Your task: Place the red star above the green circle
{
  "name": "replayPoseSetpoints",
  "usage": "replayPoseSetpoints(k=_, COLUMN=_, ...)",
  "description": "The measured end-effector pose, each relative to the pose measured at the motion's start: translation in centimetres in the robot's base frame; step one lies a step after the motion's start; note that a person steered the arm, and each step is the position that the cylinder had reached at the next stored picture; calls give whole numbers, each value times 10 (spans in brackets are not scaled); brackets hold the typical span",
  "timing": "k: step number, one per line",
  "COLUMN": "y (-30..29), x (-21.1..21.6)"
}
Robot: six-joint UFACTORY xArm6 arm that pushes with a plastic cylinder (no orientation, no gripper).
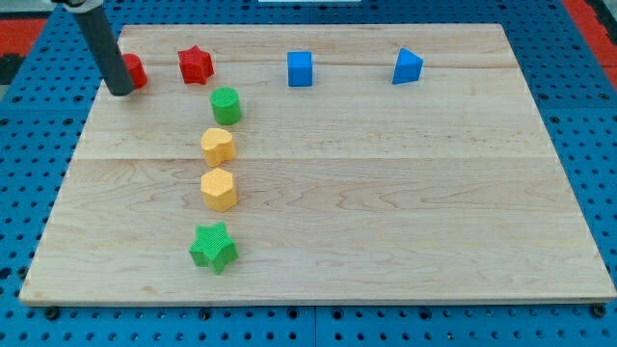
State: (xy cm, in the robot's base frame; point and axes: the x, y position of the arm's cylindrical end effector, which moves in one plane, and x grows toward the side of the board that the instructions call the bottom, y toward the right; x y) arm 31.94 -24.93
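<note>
A single camera looks down at an angle from in front of the pale wooden board (386, 193), fairly near, the board filling the view.

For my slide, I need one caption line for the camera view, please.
My tip rests beside a partly hidden red block, left of the red star, which sits up-left of the green circle.

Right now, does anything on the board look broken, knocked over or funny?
Nothing stands out. The blocks all sit flat and whole on the board. My tip is at the view's top left, partly hiding a red block, with the red star just up-left of the green circle.
</note>
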Motion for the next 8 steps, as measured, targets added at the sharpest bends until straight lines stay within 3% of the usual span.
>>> replayPoseSetpoints(k=3, y=106, x=4)
replayPoseSetpoints(k=5, y=160, x=-52)
replayPoseSetpoints(k=7, y=81, x=-100)
replayPoseSetpoints(k=8, y=45, x=-89)
